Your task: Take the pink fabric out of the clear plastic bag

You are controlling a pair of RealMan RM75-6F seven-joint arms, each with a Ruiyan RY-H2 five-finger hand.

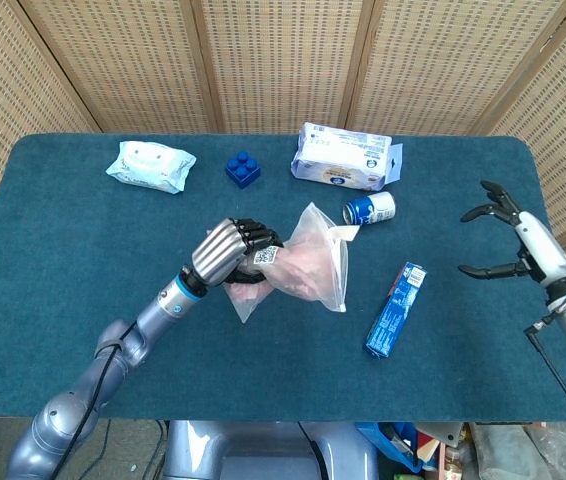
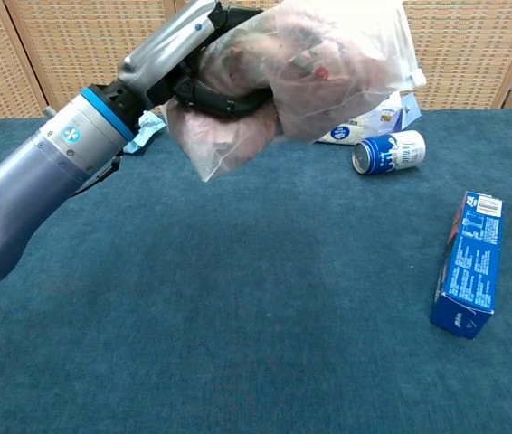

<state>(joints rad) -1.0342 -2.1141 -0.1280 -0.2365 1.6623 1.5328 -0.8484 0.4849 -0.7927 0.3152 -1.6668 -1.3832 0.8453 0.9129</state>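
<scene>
At the near edge of the blue-green table (image 1: pixel 83 300), the left arm rises from the lower left corner and reaches up and inward over the cloth, its silver forearm ending in a blue wrist ring. The left hand (image 1: pixel 231 254) sits above the middle of the table with its knuckles turned up and its dark fingers (image 2: pixel 203 90) clenched around the clear plastic bag (image 1: pixel 308 265). The bag hangs in the air off the table, gripped near its middle, with one loose end drooping below the hand and the fuller end spreading toward the right. The pink fabric (image 2: pixel 324 77) is bunched inside the bag, none of it showing outside the plastic.

To the right of the bag, a blue carton (image 1: pixel 395 310) lies flat on the table. Beyond it on the right side, the right hand (image 1: pixel 508 232) hovers over the table's edge, holding nothing, its fingers spread wide and curved, with the forearm slanting off toward the lower right.

Further back, a blue can (image 1: pixel 369 209) lies on its side just beyond the bag. At the far side rest a white and blue tissue pack (image 1: pixel 346 158), a blue building brick (image 1: pixel 243 168), and a pack of wet wipes (image 1: pixel 150 165) toward the left.
</scene>
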